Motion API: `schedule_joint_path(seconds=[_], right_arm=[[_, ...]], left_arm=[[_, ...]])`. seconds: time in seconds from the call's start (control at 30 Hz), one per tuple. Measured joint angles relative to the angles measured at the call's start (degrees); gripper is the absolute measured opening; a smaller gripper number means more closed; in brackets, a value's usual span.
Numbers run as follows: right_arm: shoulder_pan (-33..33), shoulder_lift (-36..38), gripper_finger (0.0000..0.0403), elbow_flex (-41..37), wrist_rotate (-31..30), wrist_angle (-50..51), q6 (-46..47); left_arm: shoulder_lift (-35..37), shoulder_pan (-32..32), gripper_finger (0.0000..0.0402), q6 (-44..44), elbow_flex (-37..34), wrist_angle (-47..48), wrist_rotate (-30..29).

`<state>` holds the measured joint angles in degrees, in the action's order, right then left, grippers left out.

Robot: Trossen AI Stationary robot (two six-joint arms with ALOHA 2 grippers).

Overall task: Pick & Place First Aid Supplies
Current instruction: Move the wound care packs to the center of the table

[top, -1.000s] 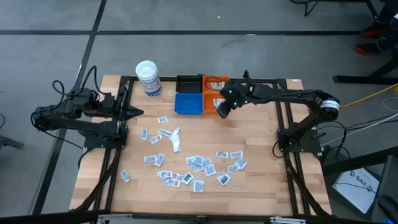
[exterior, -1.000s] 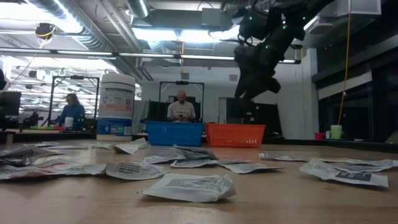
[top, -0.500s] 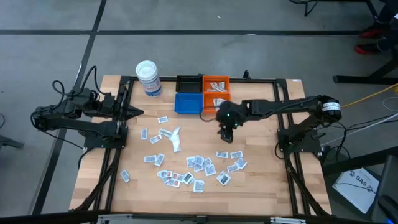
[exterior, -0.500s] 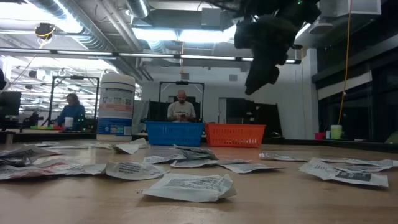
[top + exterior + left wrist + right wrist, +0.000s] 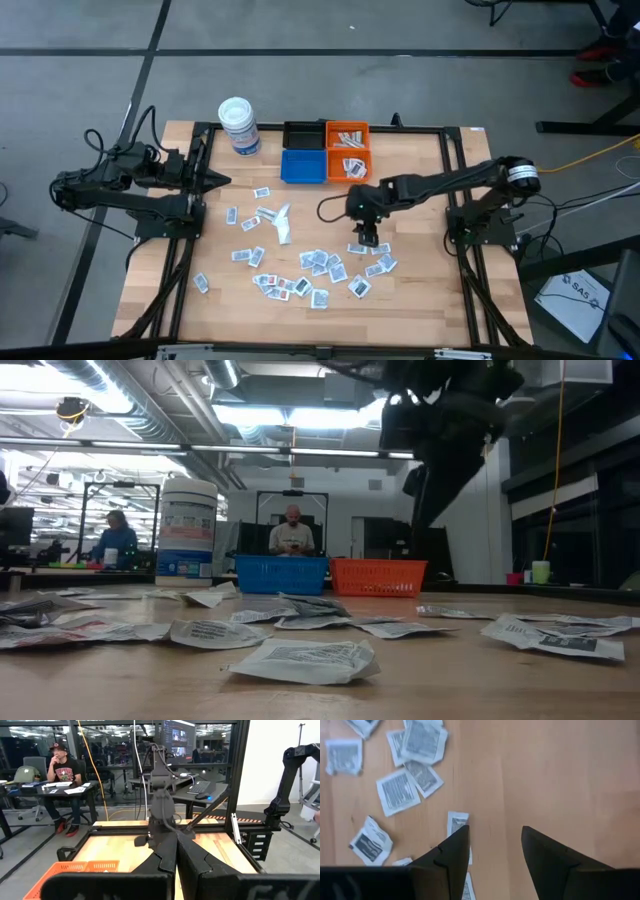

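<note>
While the right gripper (image 5: 367, 236) hangs over the wood near the table's middle, its two dark wedge-shaped fingers (image 5: 454, 852) are partly open with nothing between them, pointing down at bare planks. One flat white sachet (image 5: 456, 826) with grey print lies right at the tip of one finger; I can't tell if they touch.

From the gripper out, seen from above:
- 6 to 8 o'clock: the main scatter of first aid supplies (image 5: 320, 268), small flat square packets, white/grey, some with blue or red print, lying loose and partly overlapping.
- 9 o'clock: a crumpled white strip (image 5: 280, 224), more sachets beyond it.
- 11 to 12 o'clock: four small rectangular bins in a tight cluster. Two orange bins hold a few sachets, blue bin (image 5: 302, 166) beside them, black bin (image 5: 303, 133) behind the blue one.
- 10 o'clock, further out: white cylindrical tub (image 5: 239, 124), lid on, upright at the table's far edge.

Table (image 5: 430, 290) is pale butcher-block wood, matte, in a black metal frame.

Left gripper (image 5: 220, 181) is parked at the table's left edge, fingers pressed together, holding nothing.

From table height the sachets look thin and wrinkled, edges curling off the wood. A person (image 5: 292, 532) sits in the room behind the bins.
</note>
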<state>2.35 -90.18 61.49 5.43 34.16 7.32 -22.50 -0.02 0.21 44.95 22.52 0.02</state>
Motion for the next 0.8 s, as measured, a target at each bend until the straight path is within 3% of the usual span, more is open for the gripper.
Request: schedule_joint_path(seconds=[0.47, 0.8], right_arm=[[6.31, -6.93, 0.0179, 0.00, 0.16, -3.73, -3.55], [9.67, -7.60, 0.0179, 0.00, 0.15, 9.22, -2.69]], left_arm=[[0.02, -0.01, 0.0004, 0.04, 0.00, 0.00, -0.01], [0.01, -0.02, 0.0004, 0.00, 0.00, 0.00, 0.00]])
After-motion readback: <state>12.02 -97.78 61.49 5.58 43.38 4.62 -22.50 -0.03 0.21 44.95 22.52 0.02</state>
